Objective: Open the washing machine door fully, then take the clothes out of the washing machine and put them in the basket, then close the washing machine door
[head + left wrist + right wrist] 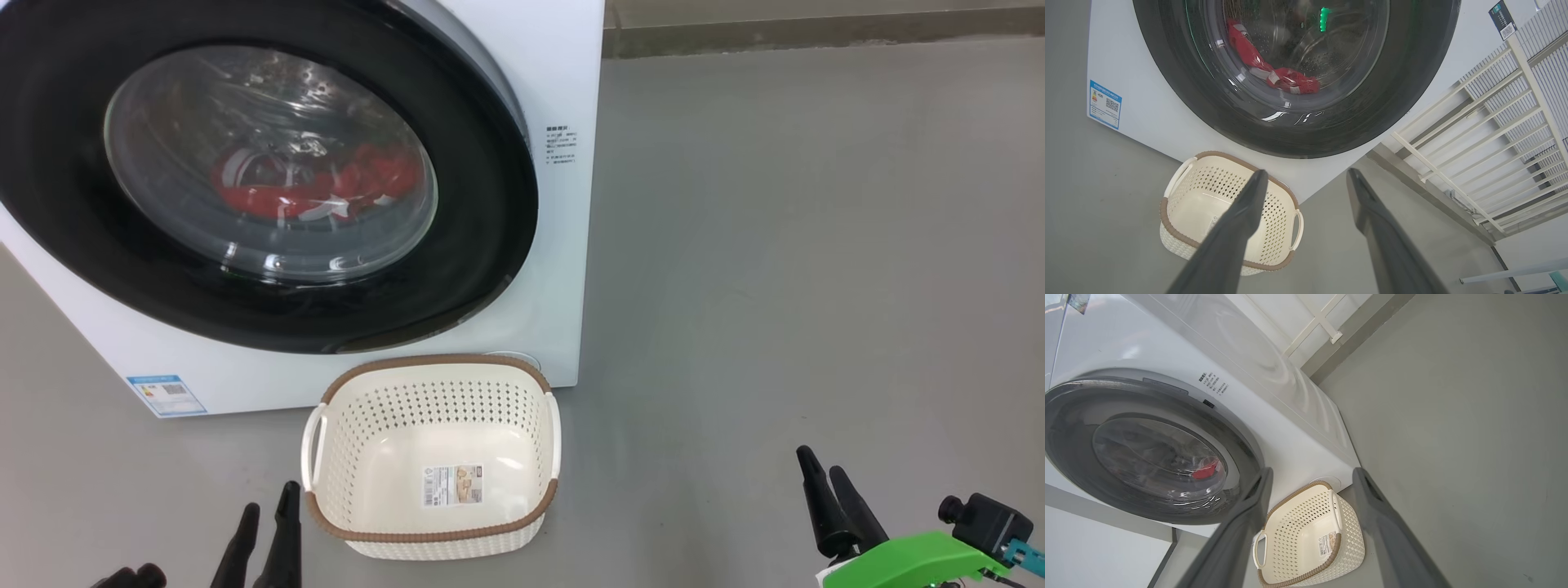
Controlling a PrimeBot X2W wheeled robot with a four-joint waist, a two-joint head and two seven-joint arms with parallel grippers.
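From my head, the washing machine [563, 82] takes up the view from 9 to 12 o'clock. The washing machine door [490, 204] lies shut against its white front. The clothes [326, 192] show red and white through the glass, low in the drum. The basket [433, 363] stands on the grey floor [775, 245] at 6 o'clock, just in front of the machine, with nothing in it but a sticker [453, 484] on its bottom. My left pincer [269, 500] is at 7 o'clock, just beside the basket's near left corner. My right pincer [820, 460] is at 4 o'clock, well apart from the basket, above a green mount [914, 555]. A blue label [167, 394] sits on the machine's lower corner at 8 o'clock.

From my left wrist, the two fingers stand wide apart with nothing between them. The door fills 12 o'clock, with the red clothes behind the glass. The basket is at 7 o'clock, partly behind one finger. A white barred frame [1494, 122] runs across 3 o'clock.

From my right wrist, this pincer is spread wide too, and holds nothing. The basket lies at 6 o'clock between the fingers, tilted as this view has it. The shut door is at 9 o'clock, with a patch of red behind its glass. Bare floor covers 3 o'clock.
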